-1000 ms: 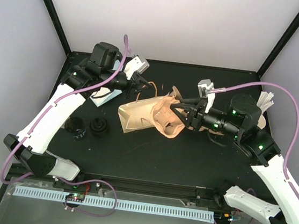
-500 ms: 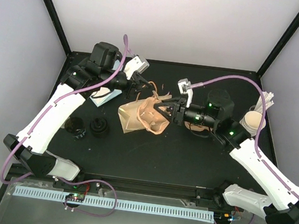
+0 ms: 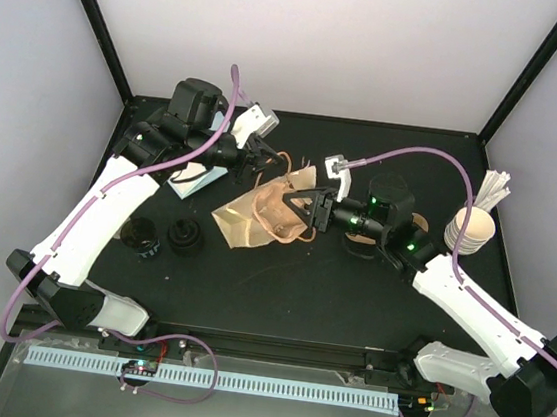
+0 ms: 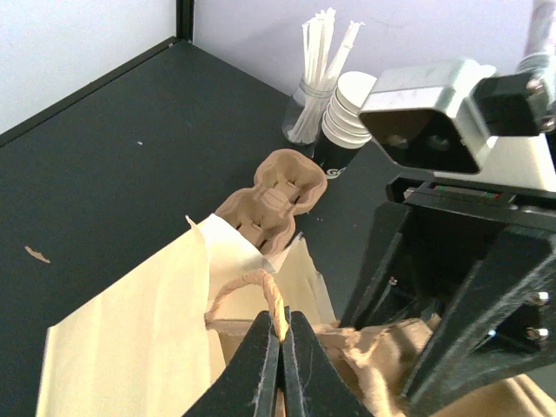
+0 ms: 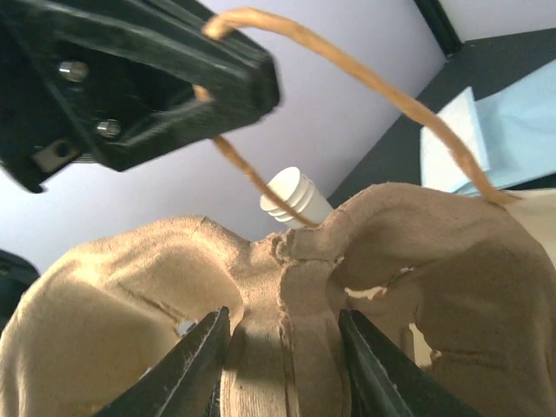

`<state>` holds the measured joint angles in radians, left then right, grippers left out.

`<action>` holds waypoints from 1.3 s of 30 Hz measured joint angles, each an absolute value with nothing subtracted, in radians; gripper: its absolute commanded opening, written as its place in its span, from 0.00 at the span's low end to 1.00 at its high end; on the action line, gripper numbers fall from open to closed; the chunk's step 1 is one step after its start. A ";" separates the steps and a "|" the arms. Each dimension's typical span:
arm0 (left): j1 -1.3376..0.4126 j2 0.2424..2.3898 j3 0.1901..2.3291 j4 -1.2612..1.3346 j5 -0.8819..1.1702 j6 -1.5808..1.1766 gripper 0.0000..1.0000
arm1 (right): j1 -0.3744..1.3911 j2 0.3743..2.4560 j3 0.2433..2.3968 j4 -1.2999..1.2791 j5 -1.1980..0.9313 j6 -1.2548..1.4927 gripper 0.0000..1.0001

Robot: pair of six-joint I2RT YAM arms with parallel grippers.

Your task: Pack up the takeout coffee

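From my station the overhead view puts both arms together over the back middle of the black tabletop [image 3: 279, 289]. The left gripper [image 4: 281, 352] is pinched fully closed on the twisted tan paper handle [image 5: 382, 87] of a flat tan paper bag [image 3: 243, 215]. The bag hangs from that gripper with its mouth turned toward the right arm. The right gripper [image 5: 282, 323] sits at that mouth, its two fingers [image 5: 198, 365] narrowed onto the central ridge of a brown moulded-pulp cup carrier [image 5: 452, 261]. The ridge fills the gap between them, so I read that pincer as holding the carrier. The carrier's rounded wells open toward the right wrist camera, and overhead it overlaps the bag's open end. I can't tell how far inside it sits. A second brown pulp carrier [image 4: 274, 195] lies flat on the table just beyond the bag, under the right forearm as seen overhead. Past it, near the right rear corner, stands a nested stack of cream paper cups [image 3: 471, 231] with a bunch of white sticks [image 4: 321, 43] just beside it. To the left of the bag I see a black round lid [image 3: 185, 236], and a light blue sheet [image 3: 199, 181] lies under the left wrist. I can't pick out the single cream-beige paper cup, the takeout coffee, in any of my views.
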<state>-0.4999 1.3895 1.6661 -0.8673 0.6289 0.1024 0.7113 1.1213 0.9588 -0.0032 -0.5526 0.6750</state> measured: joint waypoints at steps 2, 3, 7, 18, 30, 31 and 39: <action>-0.500 1.390 1.666 -0.867 0.629 0.102 0.02 | 0.711 1.124 0.944 -0.001 -0.529 0.676 0.37; -0.500 1.390 1.667 -0.867 0.629 0.102 0.02 | 0.711 1.125 0.937 0.000 -0.519 0.676 0.37; -0.500 1.390 1.668 -0.867 0.629 0.102 0.01 | 0.712 1.131 0.923 0.000 -0.488 0.673 0.36; -0.500 1.390 1.669 -0.867 0.629 0.102 0.02 | 0.738 1.131 0.918 -0.077 -0.350 0.555 0.35; -0.503 1.390 1.670 -0.868 0.630 0.102 0.02 | 0.834 1.156 0.947 -0.173 -0.099 0.396 0.34; -0.504 1.390 1.671 -0.868 0.630 0.102 0.02 | 0.844 1.159 0.949 -0.173 -0.077 0.387 0.34; -0.506 1.390 1.686 -0.878 0.631 0.103 0.02 | 0.889 1.165 0.949 -0.172 0.078 0.324 0.32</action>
<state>-0.5056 1.3895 1.6859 -0.8780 0.6312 0.1028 0.8890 1.1648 0.9493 -0.1722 0.0776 0.3244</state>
